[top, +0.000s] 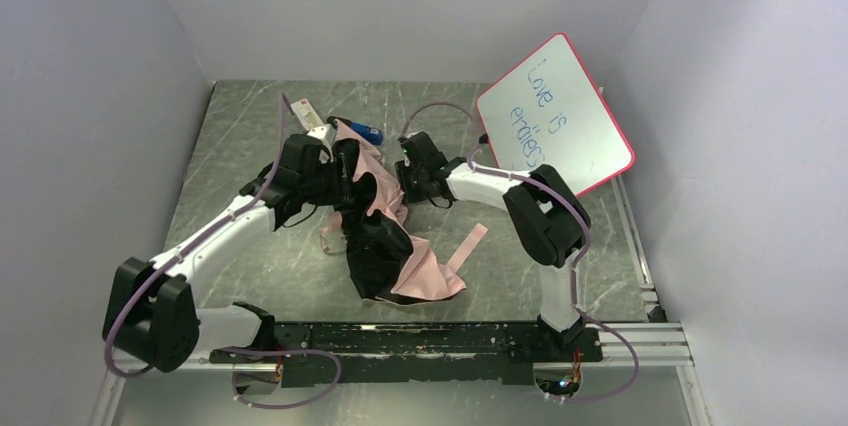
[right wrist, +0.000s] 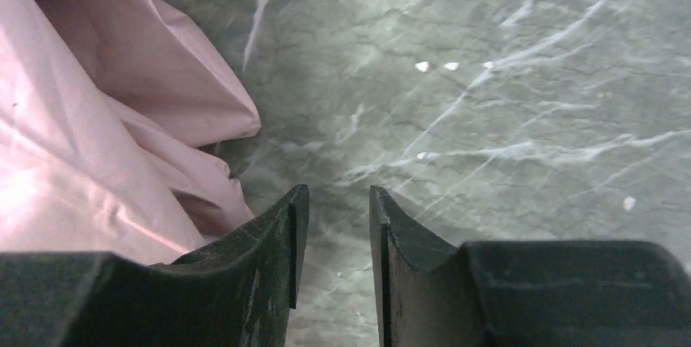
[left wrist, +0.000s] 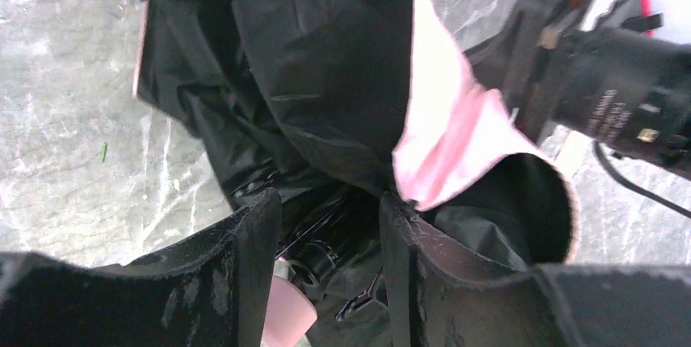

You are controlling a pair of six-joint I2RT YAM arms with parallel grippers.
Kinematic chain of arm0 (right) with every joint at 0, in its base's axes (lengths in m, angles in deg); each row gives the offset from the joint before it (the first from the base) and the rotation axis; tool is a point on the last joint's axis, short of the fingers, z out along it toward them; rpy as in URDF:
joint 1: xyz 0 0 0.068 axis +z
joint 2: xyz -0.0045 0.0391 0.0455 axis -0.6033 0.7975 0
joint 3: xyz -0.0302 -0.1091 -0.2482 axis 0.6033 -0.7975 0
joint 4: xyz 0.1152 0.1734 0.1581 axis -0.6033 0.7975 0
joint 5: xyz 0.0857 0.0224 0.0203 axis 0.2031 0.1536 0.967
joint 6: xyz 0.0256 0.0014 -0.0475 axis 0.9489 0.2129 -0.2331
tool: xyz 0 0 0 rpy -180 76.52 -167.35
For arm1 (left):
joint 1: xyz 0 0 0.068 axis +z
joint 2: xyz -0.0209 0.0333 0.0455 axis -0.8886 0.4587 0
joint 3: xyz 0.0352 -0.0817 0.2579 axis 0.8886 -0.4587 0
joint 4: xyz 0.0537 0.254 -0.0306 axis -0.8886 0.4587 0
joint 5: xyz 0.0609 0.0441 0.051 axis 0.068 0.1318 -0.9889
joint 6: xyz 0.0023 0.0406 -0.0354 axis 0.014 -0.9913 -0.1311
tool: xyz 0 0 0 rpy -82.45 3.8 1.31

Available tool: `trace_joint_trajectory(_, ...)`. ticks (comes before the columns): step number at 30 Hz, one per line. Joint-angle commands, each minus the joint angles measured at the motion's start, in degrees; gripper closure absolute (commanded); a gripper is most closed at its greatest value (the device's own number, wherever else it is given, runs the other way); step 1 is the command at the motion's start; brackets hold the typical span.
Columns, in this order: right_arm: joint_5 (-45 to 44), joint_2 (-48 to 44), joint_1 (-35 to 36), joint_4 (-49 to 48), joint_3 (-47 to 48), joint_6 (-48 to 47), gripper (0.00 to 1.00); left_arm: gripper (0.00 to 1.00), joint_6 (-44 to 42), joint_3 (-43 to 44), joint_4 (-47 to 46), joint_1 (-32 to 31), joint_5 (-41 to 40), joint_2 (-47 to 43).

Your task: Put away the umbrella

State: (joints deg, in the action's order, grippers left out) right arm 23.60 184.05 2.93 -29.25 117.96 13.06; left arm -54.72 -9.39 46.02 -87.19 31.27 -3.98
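Finds the umbrella (top: 385,236) collapsed in a heap at the middle of the table (top: 250,256). Long axis slanting from the far-left end, between the two arms, down toward the near right. Black fabric over most of the near bulk, pale pink along the right edge and the far part. A pink strap (top: 466,245) lying flat off to the right. At the far end, the left gripper (top: 338,174), fingers (left wrist: 253,265) closing on bunched black fabric and folded ribs, with a pink flap against one finger. Just beside the pink fabric, over bare table, the right gripper (top: 405,184), fingers (right wrist: 285,233) a narrow gap apart and holding nothing. Farther back, a blue item (top: 366,133) and a white item (top: 303,108). Against the right wall, a pink-framed whiteboard (top: 555,116).
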Motion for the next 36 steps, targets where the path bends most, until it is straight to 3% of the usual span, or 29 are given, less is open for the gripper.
trace_joint_trajectory(1,1.99,0.95,1.04,-0.45,0.42,0.48,0.63,0.5,0.82,0.84,1.19,0.52,-2.8,-4.44)
trace_joint_trajectory(5,1.91,1.06,1.08,-0.29,0.54,0.48,0.63,0.65,1.66,0.1,6.56,0.62,-8.49,-5.77)
trace_joint_trajectory(12,1.66,0.73,1.04,0.02,0.66,0.31,0.63,0.67,3.78,-2.06,13.16,0.67,-14.6,-8.5)
trace_joint_trajectory(19,1.55,0.49,1.0,0.06,0.49,0.28,0.63,0.79,8.64,-3.12,21.7,0.67,-20.61,-10.9)
trace_joint_trajectory(22,1.61,0.48,1.02,-0.19,0.31,0.35,0.63,0.81,9.11,-6.09,19.66,0.67,-19.95,-11.12)
trace_joint_trajectory(26,1.81,0.55,1.07,-0.06,0.44,0.3,0.63,0.95,9.84,-7.81,16.68,0.59,-16.22,-7.22)
trace_joint_trajectory(36,4.08,0.2,1.23,-0.11,0.64,0.34,0.63,0.95,10.57,-11.13,4.67,-0.53,-10.3,0.42)
